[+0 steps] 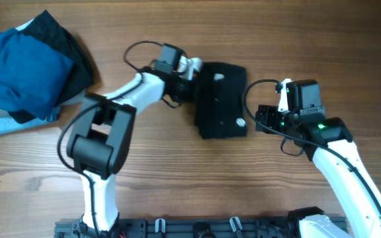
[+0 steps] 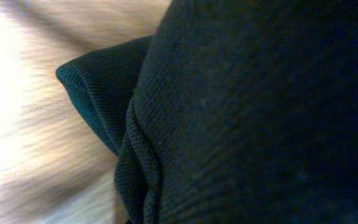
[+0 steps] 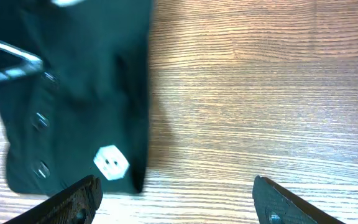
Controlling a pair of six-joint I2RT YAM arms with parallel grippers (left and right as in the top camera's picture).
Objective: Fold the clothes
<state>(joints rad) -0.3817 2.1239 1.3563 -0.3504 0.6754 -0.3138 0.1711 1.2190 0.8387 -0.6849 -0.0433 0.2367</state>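
A blue pile (image 1: pixel 18 63) is lying in the upper left, and mid-frame the left claw (image 1: pixel 188 74) is sitting at the left edge of the black garment (image 1: pixel 222 99), pinching the cloth. The right claw (image 3: pixel 179 202) is hovering spread apart over bare wood just right of it. The cloth is looking light, soft and floppy, probably best pinched at a corner.
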